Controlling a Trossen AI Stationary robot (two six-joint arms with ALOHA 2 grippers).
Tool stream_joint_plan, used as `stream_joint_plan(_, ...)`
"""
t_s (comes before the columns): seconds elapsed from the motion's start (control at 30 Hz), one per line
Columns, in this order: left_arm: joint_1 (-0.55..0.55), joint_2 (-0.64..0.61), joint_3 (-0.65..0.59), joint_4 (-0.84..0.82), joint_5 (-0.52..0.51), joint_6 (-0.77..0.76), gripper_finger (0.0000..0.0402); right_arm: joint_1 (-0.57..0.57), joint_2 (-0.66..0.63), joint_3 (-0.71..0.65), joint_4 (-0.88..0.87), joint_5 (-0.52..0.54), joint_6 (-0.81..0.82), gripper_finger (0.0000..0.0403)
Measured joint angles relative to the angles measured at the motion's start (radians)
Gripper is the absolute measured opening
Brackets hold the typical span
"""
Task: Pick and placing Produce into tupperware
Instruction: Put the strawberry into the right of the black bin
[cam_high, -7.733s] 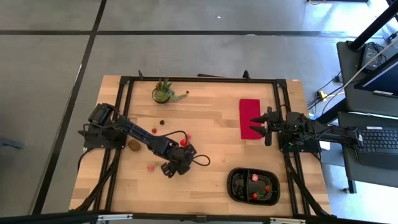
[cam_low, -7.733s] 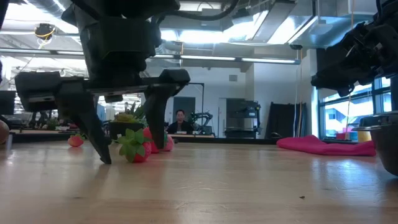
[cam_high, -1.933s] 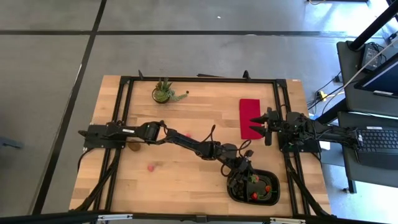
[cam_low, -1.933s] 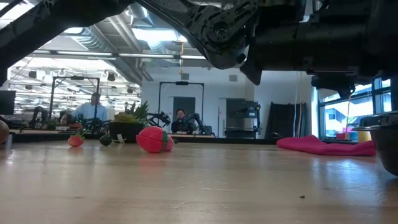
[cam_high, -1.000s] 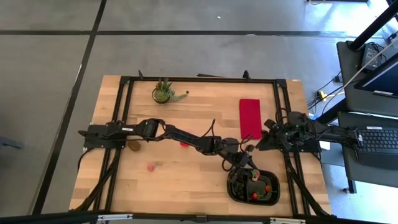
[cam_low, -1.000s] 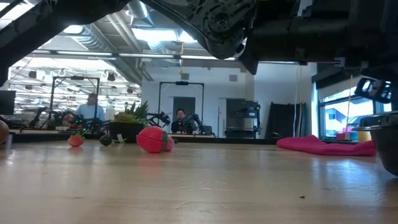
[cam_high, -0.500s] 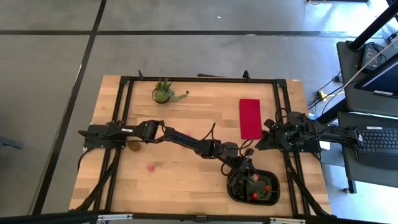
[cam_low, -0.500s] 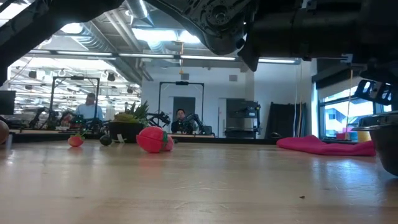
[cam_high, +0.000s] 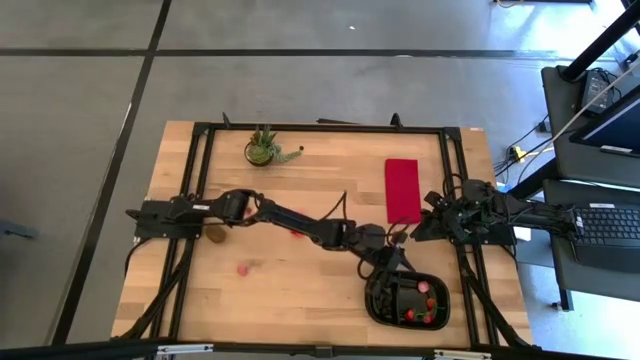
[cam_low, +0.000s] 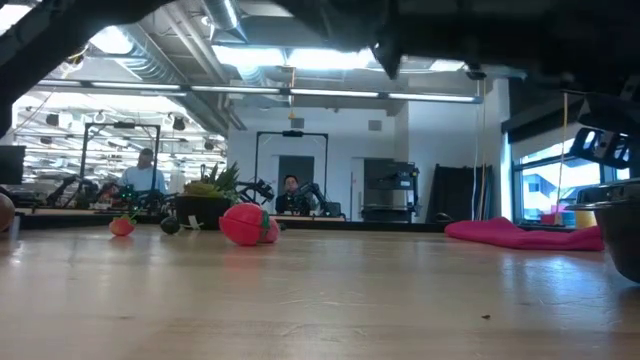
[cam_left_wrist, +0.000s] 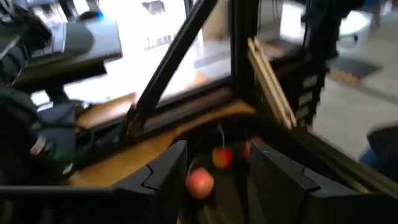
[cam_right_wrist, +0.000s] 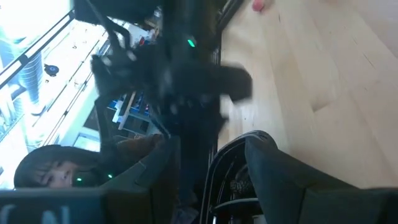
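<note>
Reaching across the counter (cam_high: 300, 290), your left claw (cam_high: 385, 263) hangs at the black tupperware's (cam_high: 372, 300) far rim with fingers parted and nothing between them, fruit already inside. Your right claw (cam_high: 420, 226) waits near the red cloth (cam_high: 402, 190); its fingers are part open. Loose strawberries (cam_high: 241, 268) remain on pale wood, an open workshop beyond.

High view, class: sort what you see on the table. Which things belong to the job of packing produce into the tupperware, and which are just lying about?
Part of the job:
- black tupperware tray
- red fruit pieces in it
- loose red piece on the table
- brown oval fruit
- left hand, at the tray's rim

Just lying about:
- potted plant
- red cloth
</note>
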Motion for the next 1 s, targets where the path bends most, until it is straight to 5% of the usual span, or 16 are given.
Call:
stream_joint_plan(0.17, 0.023, -0.125, 0.000, -0.335, -0.002, 0.062, 0.0163, 0.000, 0.000, 0.000, 0.002, 0.022, -0.026, 0.0184)
stream_joint_plan(0.5, 0.099, -0.397, 0.001, -0.957, -0.072, -0.002, 0.0173, 0.000, 0.000, 0.000, 0.020, 0.229, -0.239, 0.0184)
stream_joint_plan(0.73, 0.132, -0.567, -0.005, -1.223, -0.330, -0.125, 0.0164, 0.000, 0.000, 0.000, 0.036, 0.235, -0.207, 0.0184)
stream_joint_plan(1.0, 0.153, -0.805, -0.285, -1.083, -0.389, -0.242, 0.0152, 0.000, 0.000, 0.000, 0.028, 0.229, -0.330, 0.0184)
